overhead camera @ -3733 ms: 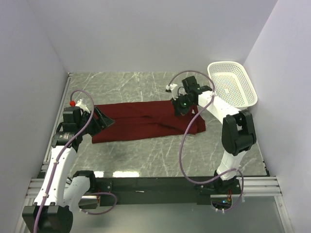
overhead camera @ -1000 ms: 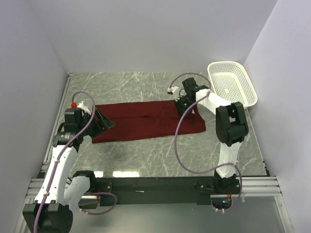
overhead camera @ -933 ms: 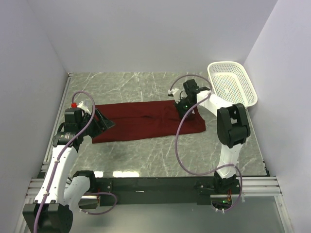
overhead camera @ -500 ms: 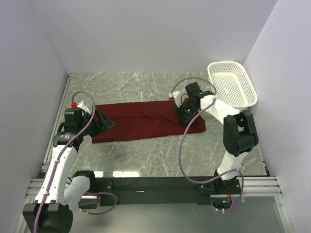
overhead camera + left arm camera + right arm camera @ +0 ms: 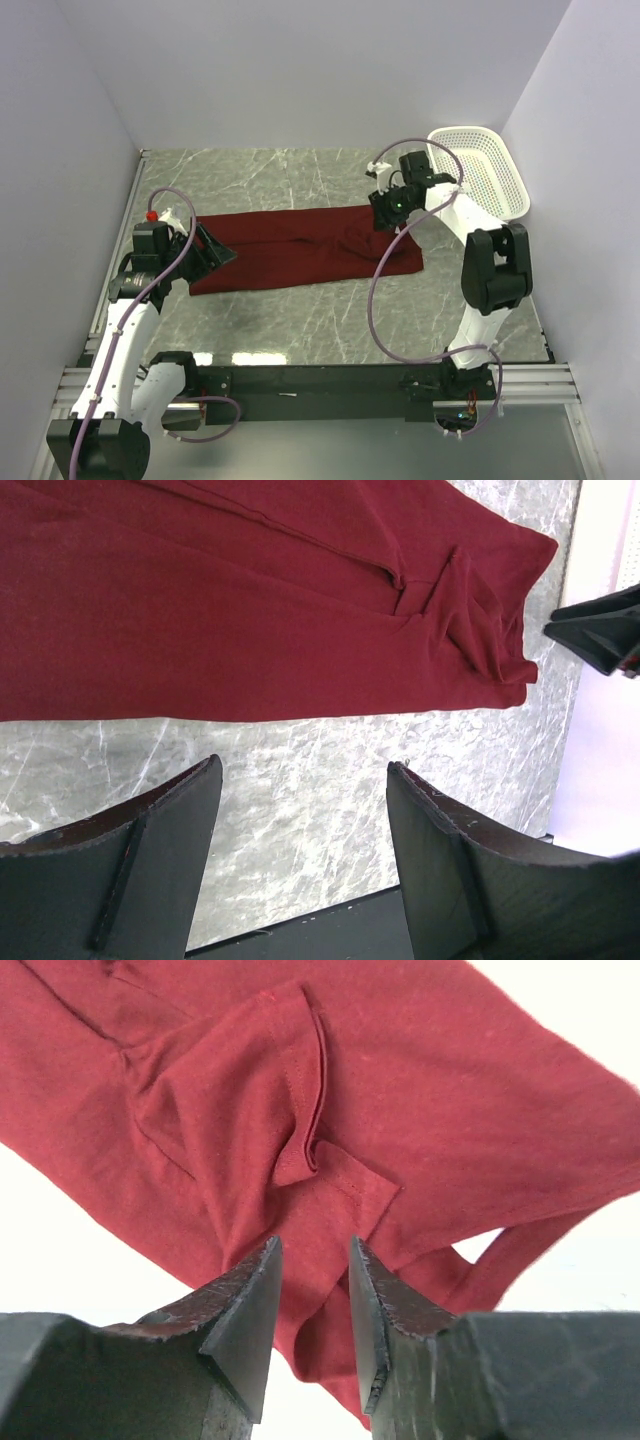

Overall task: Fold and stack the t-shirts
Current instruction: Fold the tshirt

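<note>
The maroon t-shirt (image 5: 300,248) lies flat on the marble table as a long folded band running left to right. A sleeve (image 5: 250,1110) is creased over at its right end. My right gripper (image 5: 382,214) hangs above that right end, jaws open and empty, with the cloth (image 5: 430,1090) lying below my fingertips (image 5: 313,1242). My left gripper (image 5: 222,252) stands open at the shirt's left end. In the left wrist view bare table shows between its fingers (image 5: 305,764), and the shirt (image 5: 250,610) lies just beyond them.
A white perforated basket (image 5: 480,175) stands at the back right corner, close behind the right arm. White walls close in the table on the left, back and right. The black rail (image 5: 320,380) with the arm bases runs along the near edge.
My right gripper has opened partway and moved level, slightly back and to the right toward the basket. The left arm has not moved.
</note>
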`<control>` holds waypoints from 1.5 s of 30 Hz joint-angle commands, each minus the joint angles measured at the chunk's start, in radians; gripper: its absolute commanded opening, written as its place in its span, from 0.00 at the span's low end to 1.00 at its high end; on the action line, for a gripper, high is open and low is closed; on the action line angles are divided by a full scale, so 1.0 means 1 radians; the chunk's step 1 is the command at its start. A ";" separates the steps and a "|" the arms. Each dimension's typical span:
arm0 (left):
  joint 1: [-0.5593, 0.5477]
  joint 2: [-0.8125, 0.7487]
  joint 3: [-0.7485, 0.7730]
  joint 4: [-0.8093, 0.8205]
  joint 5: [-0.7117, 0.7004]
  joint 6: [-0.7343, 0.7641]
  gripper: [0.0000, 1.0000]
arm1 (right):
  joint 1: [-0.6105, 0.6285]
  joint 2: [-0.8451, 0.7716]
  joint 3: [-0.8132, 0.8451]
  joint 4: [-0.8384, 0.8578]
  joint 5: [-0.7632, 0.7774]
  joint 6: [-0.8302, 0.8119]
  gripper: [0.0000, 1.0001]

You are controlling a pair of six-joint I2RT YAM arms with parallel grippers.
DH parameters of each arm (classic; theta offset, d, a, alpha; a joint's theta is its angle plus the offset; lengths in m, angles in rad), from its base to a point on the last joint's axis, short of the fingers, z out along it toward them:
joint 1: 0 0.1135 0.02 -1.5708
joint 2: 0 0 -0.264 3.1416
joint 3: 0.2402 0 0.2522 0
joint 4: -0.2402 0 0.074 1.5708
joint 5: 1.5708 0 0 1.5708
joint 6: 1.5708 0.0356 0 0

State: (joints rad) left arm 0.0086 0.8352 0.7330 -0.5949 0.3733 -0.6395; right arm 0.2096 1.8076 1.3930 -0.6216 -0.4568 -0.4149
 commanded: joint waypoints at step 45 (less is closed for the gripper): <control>-0.002 -0.015 0.009 0.014 0.010 0.011 0.72 | 0.240 0.007 0.043 -0.023 0.142 -0.062 0.00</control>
State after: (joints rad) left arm 0.0086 0.8349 0.7330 -0.5953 0.3763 -0.6395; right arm 0.3988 1.9331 1.4696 -0.6903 -0.3676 -0.4698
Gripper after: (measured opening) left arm 0.721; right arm 0.010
